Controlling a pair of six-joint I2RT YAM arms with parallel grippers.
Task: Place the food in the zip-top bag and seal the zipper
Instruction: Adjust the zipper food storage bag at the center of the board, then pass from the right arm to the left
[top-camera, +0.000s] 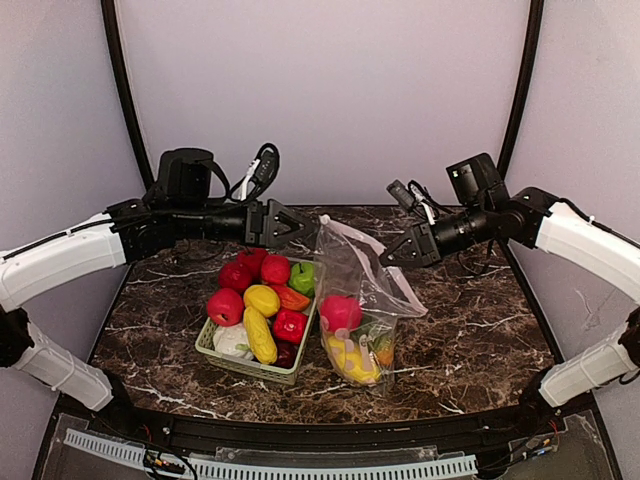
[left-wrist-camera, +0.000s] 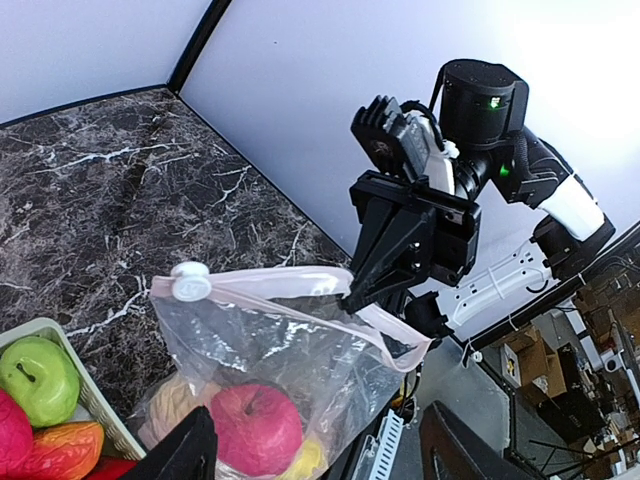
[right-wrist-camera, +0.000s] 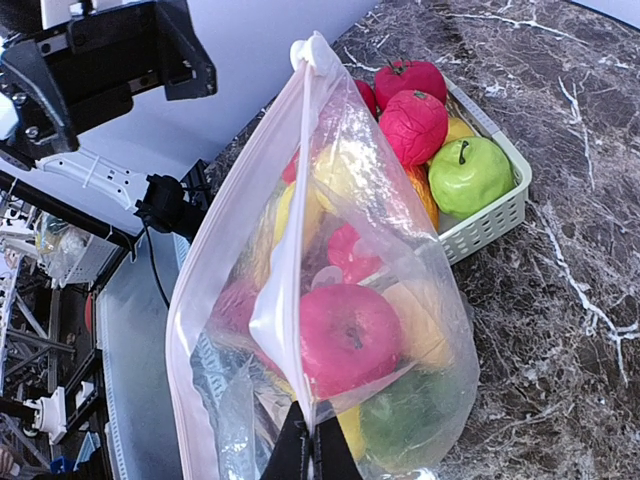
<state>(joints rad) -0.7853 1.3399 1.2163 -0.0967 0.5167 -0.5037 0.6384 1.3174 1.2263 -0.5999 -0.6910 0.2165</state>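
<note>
Two hands at the bag: one pinching, one spread

Several toy foods already sit inside the clear plastic zip-top bag (top-camera: 372, 285). It stands upright on the dark marbled bench (top-camera: 460, 330), just to the right of the pale green slatted basket (top-camera: 240, 363). Through the film I see a glossy pink-red apple (top-camera: 340, 312) high up and a yellow piece (top-camera: 355, 362) near the bottom. My right wrist view also shows something green low in the bag.

My right hand (top-camera: 392, 256) is closed on the bag's upper rim, its fingertips pinched flat on the plastic at the thin pink zipper (left-wrist-camera: 270, 281), holding that side up. The small white slider tab (left-wrist-camera: 190, 282) sits at the end of the strip, at the corner of the bag nearest my left hand (top-camera: 300, 226). From the slider the pink edges run apart, so the mouth looks unsealed.

My left hand hangs above the basket's far end, near that slider corner but not touching it. Its fingers are spread wide with nothing between them.

The basket is heaped. A green apple (top-camera: 302, 277) lies at the far corner beside the bag, and a yellow lemon (top-camera: 262, 299) lies in the middle. A round red fruit (top-camera: 225, 307) sits on the left, and a white piece (top-camera: 232, 342) lies at the near left corner.
</note>
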